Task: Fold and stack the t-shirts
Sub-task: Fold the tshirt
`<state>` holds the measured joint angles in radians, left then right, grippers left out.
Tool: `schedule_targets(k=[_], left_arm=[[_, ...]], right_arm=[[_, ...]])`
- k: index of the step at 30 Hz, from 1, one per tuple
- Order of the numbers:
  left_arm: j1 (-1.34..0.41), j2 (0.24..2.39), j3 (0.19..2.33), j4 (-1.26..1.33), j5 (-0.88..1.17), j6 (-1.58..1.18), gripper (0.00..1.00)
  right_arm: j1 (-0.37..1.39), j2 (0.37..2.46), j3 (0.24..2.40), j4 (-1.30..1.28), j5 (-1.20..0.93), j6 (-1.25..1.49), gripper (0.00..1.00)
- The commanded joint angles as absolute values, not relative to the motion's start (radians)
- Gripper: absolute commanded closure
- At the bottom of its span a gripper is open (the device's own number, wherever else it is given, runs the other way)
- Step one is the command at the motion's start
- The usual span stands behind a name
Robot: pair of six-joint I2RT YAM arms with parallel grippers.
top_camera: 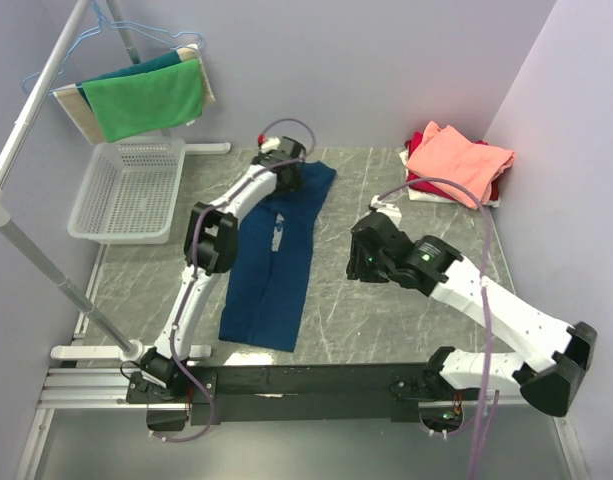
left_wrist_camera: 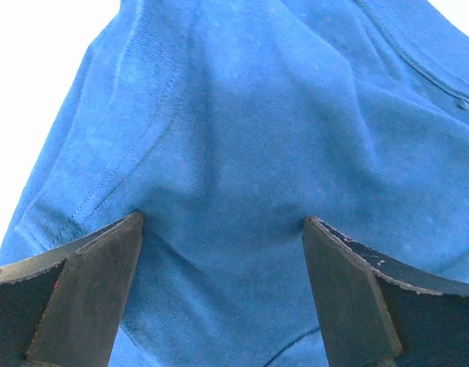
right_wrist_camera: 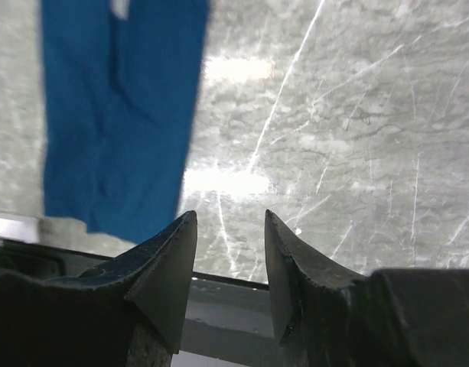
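On the table, left half: the navy-blue t-shirt [top_camera: 276, 265] lies as a long narrow strip, folded lengthwise. It runs from near the arm bases toward the far wall, with its far end leaning right.
Left arm pose: stretched well forward from its base, with the elbow raised beside the strip's left edge and the forearm reaching diagonally to the shirt's far end.
Left gripper [top_camera: 286, 162]: down on the far end of the navy-blue t-shirt with its jaws spread wide. In the wrist view both dark fingers [left_wrist_camera: 89, 290] press into the fabric, and a soft ridge of cloth bulges between them without being pinched.
Right arm pose: folded back on itself. The upper link slants from the near right corner toward the middle, and the wrist is bent down and to the left.
Right gripper [right_wrist_camera: 230, 218]: released, hanging above bare grey marble table [top_camera: 386, 310] with nothing between the jaws. It is to the right of the strip and apart from it.
Far right corner: the salmon-pink t-shirt [top_camera: 456, 160] sits folded on top of the red t-shirt [top_camera: 427, 134], whose edges show around it.
Writing and labels: a pale patch of chest print [top_camera: 278, 235] shows in the strip's fold. It is too small to read.
Left side: the white mesh basket [top_camera: 126, 190] stands on the table. Behind it the green cloth [top_camera: 146, 100] hangs on a hanger.
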<state>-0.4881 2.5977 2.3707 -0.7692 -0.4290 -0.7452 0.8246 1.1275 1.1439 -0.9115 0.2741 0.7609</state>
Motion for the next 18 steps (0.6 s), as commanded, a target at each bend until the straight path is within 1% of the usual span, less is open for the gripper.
schedule_targets(k=[1,4,10,13,16,18], left_arm=[[-0.417,2.632,2.355,-0.669,-0.272,-0.672,0.07],[-0.403,2.583,2.326,-0.549,-0.178,-0.599,0.05],[-0.394,2.429,2.289,-0.428,-0.115,-0.528,0.01],[-0.376,2.298,2.241,-0.413,-0.129,-0.535,0.01],[-0.364,2.206,2.188,-0.426,-0.166,-0.541,0.01],[-0.361,2.169,2.166,-0.480,-0.202,-0.543,0.01]], right_arm=[[0.819,1.198,1.137,-0.930,0.238,0.723,0.52],[0.818,1.264,1.141,-0.920,0.212,0.698,0.51],[0.841,1.458,1.208,-0.856,0.129,0.575,0.52],[0.903,1.638,1.301,-0.867,0.170,0.519,0.52],[0.965,1.773,1.406,-0.884,0.181,0.479,0.54],[0.998,1.828,1.475,-0.879,0.155,0.463,0.55]])
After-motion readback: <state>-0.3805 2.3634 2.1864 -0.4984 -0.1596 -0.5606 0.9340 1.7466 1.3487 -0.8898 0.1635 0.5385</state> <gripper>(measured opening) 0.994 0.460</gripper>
